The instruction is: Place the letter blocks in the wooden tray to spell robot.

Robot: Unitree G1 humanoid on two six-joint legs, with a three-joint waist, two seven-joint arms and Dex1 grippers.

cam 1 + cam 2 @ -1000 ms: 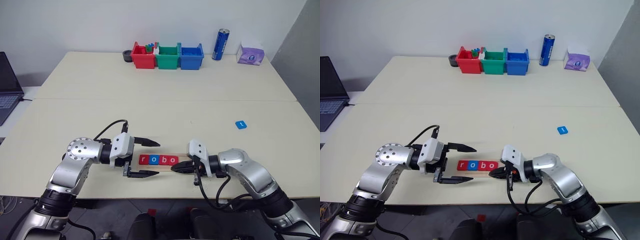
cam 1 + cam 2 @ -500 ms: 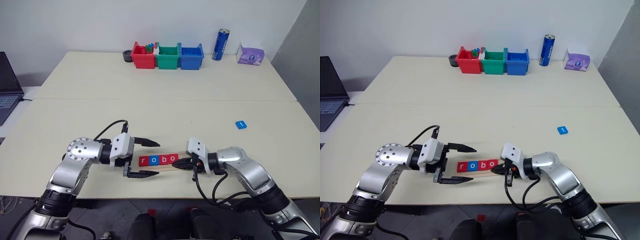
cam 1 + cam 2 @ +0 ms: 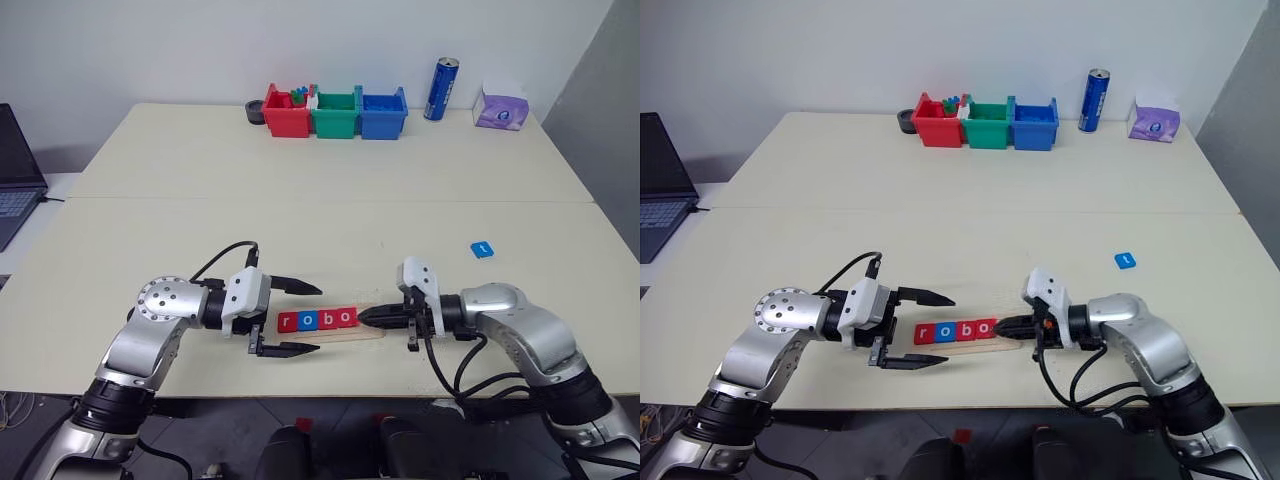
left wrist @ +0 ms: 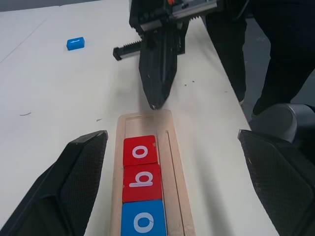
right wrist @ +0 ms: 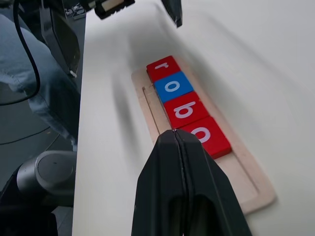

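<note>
The wooden tray (image 3: 372,332) lies near the table's front edge. In it sit four letter blocks in a row: a red r (image 3: 288,322), a blue o (image 3: 307,320), a red b (image 3: 326,319) and a red o (image 3: 345,318). The tray's right end (image 5: 251,189) is bare. A blue t block (image 3: 482,249) lies alone on the table, far to the right. My left gripper (image 3: 318,318) is open, one finger behind and one in front of the tray's left part, holding nothing. My right gripper (image 3: 363,318) is shut and empty, with its tip just above the tray's right end beside the last o.
Red (image 3: 286,114), green (image 3: 335,113) and blue bins (image 3: 383,113) stand at the table's back. To their right are a blue can (image 3: 442,89) and a purple tissue pack (image 3: 501,108). A laptop (image 3: 15,170) sits off the left edge.
My right gripper has risen and drawn back to the right, staying over the tray's right end. The left arm and the blocks have stayed put.
</note>
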